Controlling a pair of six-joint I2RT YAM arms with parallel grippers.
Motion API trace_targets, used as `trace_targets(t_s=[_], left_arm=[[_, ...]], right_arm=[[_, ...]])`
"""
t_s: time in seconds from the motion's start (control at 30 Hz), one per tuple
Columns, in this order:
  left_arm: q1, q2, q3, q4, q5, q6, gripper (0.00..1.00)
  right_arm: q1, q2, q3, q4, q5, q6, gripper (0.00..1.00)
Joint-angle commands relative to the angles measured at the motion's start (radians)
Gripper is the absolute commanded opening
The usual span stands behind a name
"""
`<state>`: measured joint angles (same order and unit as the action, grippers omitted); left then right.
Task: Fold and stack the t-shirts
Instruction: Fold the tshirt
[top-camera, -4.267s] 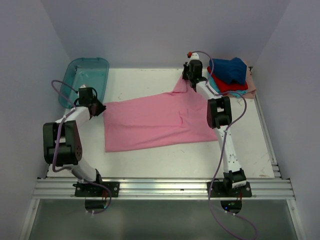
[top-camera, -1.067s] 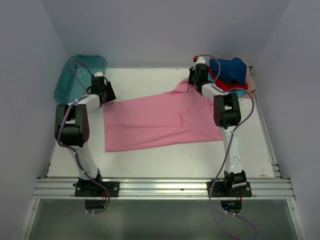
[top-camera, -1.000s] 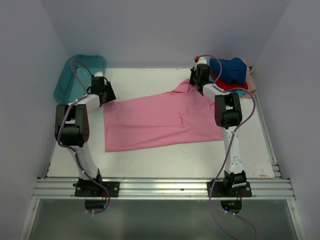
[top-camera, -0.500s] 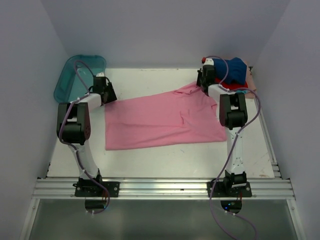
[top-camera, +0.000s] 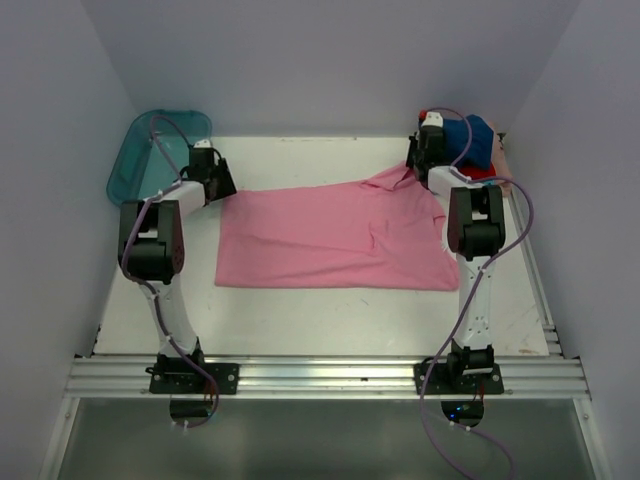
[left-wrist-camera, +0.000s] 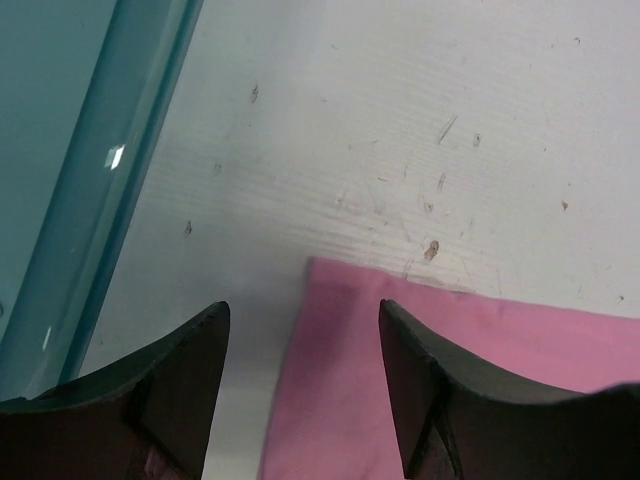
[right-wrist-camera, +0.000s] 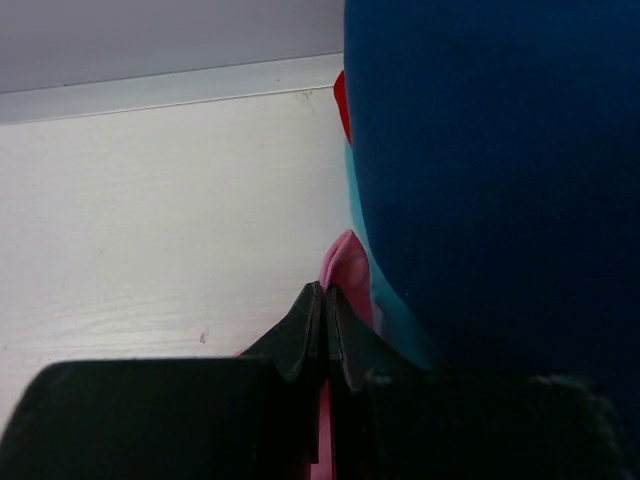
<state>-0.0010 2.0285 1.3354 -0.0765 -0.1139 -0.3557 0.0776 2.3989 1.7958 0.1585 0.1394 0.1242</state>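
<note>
The pink t-shirt (top-camera: 330, 235) lies spread flat across the table. My left gripper (top-camera: 219, 184) is open over its far left corner; in the left wrist view the pink cloth (left-wrist-camera: 420, 360) lies on the table between the spread fingers of that gripper (left-wrist-camera: 302, 312). My right gripper (top-camera: 419, 166) is shut on the shirt's far right corner; in the right wrist view the pink cloth (right-wrist-camera: 346, 268) sticks out of its closed tips (right-wrist-camera: 323, 292). Just beside it is a stack of shirts: navy (top-camera: 470, 140) on top, red (top-camera: 488, 173), teal (right-wrist-camera: 388, 300) and peach (top-camera: 504, 164) below.
The translucent teal tub (top-camera: 150, 150) stands at the back left, just beyond my left gripper; its wall (left-wrist-camera: 90, 190) shows in the left wrist view. The white table (top-camera: 300, 320) has a metal rail along its near edge. Walls close in on three sides.
My right gripper has moved right toward the stack, pulling the pink shirt's corner with it. The shirt has slid right and lies flatter. The left gripper has shifted slightly right.
</note>
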Motion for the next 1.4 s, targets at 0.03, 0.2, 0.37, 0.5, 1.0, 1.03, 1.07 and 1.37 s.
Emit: trace_targets(t_s=[0.03, 0.2, 0.37, 0.5, 1.0, 1.03, 1.07, 1.37], left_arm=[[0.015, 0.061, 0.067, 0.026, -0.029, 0.014, 0.66], [0.013, 0.117, 0.116, 0.037, 0.039, 0.034, 0.66], [0.013, 0.137, 0.168, -0.032, 0.03, 0.038, 0.64], [0.012, 0.151, 0.173, -0.057, 0.011, 0.034, 0.54], [0.012, 0.098, 0.107, -0.14, 0.046, 0.003, 0.52], [0.012, 0.095, 0.107, -0.144, 0.049, 0.004, 0.52], [0.012, 0.096, 0.11, -0.155, 0.056, 0.007, 0.52], [0.01, 0.113, 0.111, -0.181, 0.072, 0.017, 0.51]], right_arm=[[0.002, -0.055, 0.011, 0.021, -0.014, 0.008, 0.0], [0.002, -0.044, 0.023, 0.015, -0.024, 0.009, 0.0], [0.004, -0.032, 0.027, 0.013, -0.032, 0.011, 0.0], [0.002, -0.021, 0.036, 0.012, -0.032, 0.015, 0.0], [0.002, -0.007, 0.048, 0.003, -0.043, 0.025, 0.0], [0.002, -0.007, 0.05, 0.003, -0.044, 0.025, 0.0], [0.004, -0.006, 0.05, 0.003, -0.044, 0.028, 0.0], [0.004, -0.007, 0.053, 0.001, -0.046, 0.029, 0.0]])
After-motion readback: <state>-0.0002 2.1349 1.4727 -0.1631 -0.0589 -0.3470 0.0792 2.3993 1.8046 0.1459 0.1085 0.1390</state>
